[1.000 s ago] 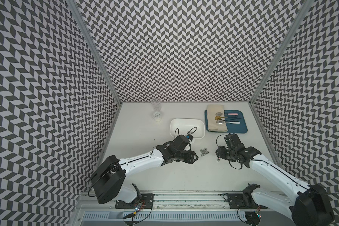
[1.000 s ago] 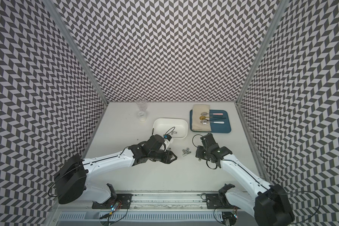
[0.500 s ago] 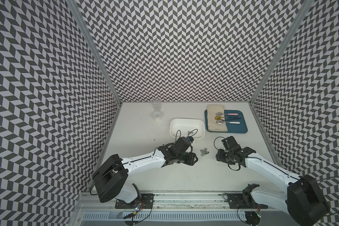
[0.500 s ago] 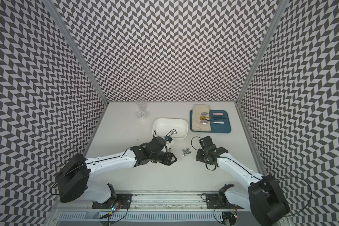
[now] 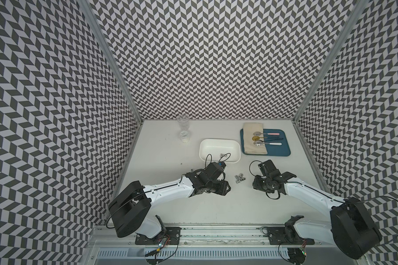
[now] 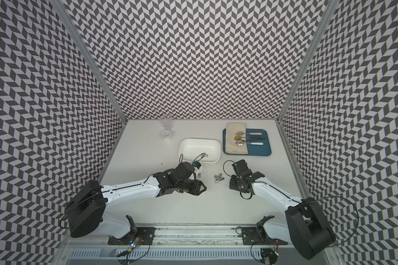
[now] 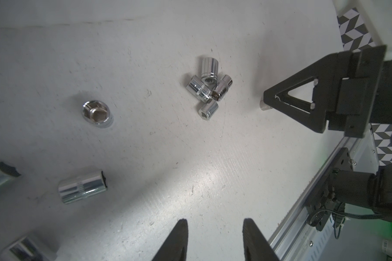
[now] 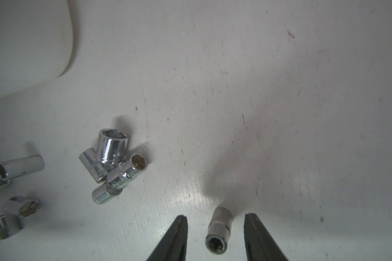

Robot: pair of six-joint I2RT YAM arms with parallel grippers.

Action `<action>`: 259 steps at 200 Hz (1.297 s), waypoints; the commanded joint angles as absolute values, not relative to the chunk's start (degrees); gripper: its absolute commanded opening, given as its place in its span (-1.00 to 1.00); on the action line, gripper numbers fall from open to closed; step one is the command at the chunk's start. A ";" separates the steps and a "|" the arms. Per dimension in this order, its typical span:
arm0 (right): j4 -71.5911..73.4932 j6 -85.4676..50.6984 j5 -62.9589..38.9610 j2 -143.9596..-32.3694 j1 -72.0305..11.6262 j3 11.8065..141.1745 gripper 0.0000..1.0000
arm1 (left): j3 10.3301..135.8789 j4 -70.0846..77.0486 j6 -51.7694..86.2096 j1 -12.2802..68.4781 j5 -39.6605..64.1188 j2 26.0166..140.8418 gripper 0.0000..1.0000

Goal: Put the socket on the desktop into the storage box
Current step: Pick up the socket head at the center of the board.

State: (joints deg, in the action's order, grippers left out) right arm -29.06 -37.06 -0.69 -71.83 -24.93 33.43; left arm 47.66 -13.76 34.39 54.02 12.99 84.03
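Several chrome sockets lie on the white desktop. A small cluster of them (image 5: 239, 178) (image 6: 218, 178) (image 7: 207, 88) (image 8: 113, 167) rests between my two arms. My right gripper (image 8: 215, 215) (image 5: 256, 186) is open, straddling one lying socket (image 8: 218, 230) with a gap on each side. My left gripper (image 7: 215, 219) (image 5: 225, 188) is open and empty above bare desktop. Near it are an upright socket (image 7: 97, 113) and a lying one (image 7: 82, 186). The white storage box (image 5: 202, 146) (image 6: 184, 146) stands behind the cluster, with one socket (image 5: 223, 155) inside.
A blue tray (image 5: 280, 150) with a cloth and spoons sits at the back right. A clear glass cup (image 5: 183, 121) and a small clear container (image 5: 184, 136) stand at the back left. Patterned walls close in three sides; a metal rail (image 5: 216, 231) runs along the front.
My right gripper's jaws have narrowed around the lying socket, and its arm has shifted slightly. The left arm has barely moved.
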 commanded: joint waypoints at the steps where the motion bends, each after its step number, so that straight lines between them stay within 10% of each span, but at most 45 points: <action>1: -26.98 -36.58 -1.02 -72.46 -24.76 32.74 -0.12 | 47.03 -13.66 34.64 54.40 12.26 83.94 -0.14; 259: -29.35 -35.19 -4.19 -69.02 -24.92 38.25 -0.70 | 43.69 -13.72 37.77 52.10 8.23 80.30 0.03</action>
